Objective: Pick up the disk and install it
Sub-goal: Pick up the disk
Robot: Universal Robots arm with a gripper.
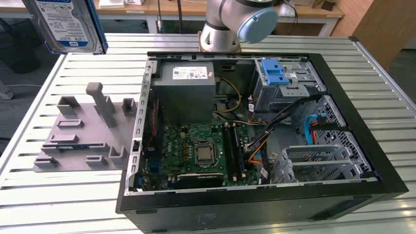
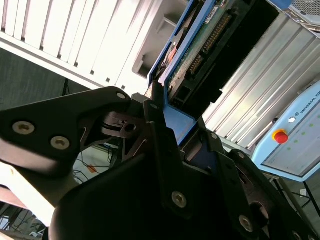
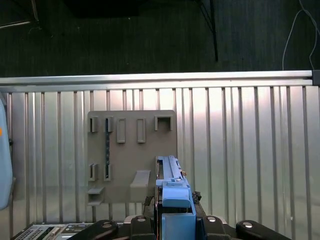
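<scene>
The disk (image 1: 68, 24), a silver drive with a white-and-blue label in a blue caddy, hangs in the air high over the table's far corner at the exterior view's left. In the second wrist view the disk (image 2: 200, 45) shows edge-on with its green circuit board, and my gripper (image 2: 180, 120) is shut on its blue frame. The first wrist view looks down along the disk (image 3: 172, 182) from the gripper (image 3: 172, 222). Below it lies the grey holder plate (image 3: 132, 145), a RAM stick in one pair of its slots. The open computer case (image 1: 364, 122) lies to the exterior view's right of the held disk.
The grey holder plate (image 1: 81, 131) sits on the slatted metal table (image 1: 52, 204) beside the case. Inside the case are a grey power supply (image 1: 185, 90), a motherboard (image 1: 201, 151), cables and a blue latch bracket (image 1: 274, 73) on the metal bay. The arm's base (image 1: 227, 24) stands behind the case.
</scene>
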